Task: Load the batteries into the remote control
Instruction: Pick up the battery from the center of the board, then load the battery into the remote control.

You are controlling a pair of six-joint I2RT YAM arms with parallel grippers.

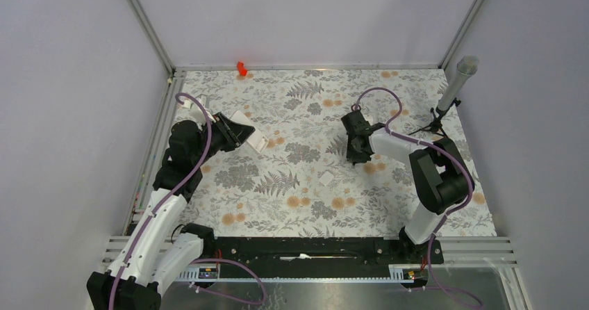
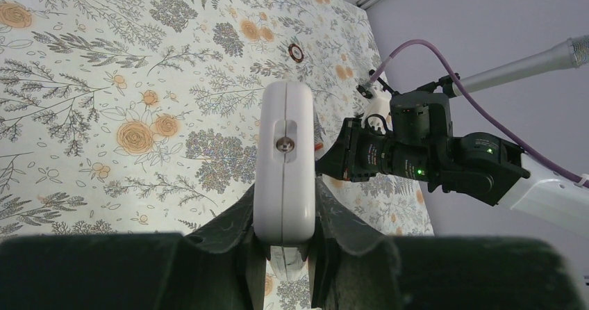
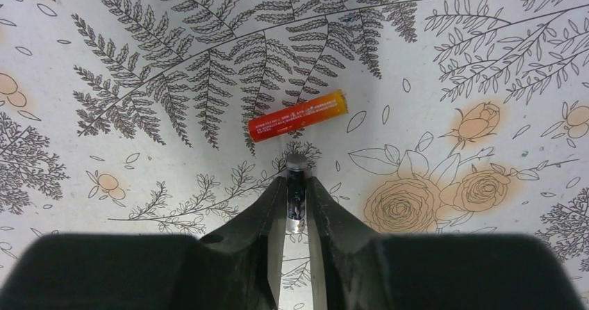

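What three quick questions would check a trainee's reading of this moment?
1. True or false: the left gripper holds the remote control.
2. Which lies on the floral cloth ahead of the right gripper? A) a loose battery B) a screwdriver C) a lid
3. Fill in: the right gripper pinches a second ____.
Key: 1 true; 2 A; 3 battery.

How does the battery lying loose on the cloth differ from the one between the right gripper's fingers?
The loose battery lies flat and side-on, showing its red-to-orange casing; the gripped battery is also side-on to the wrist camera, showing a metal cap and dark body. The loose battery is untouched; the gripped battery sits between the right gripper's fingers. Both are slim cylinders.
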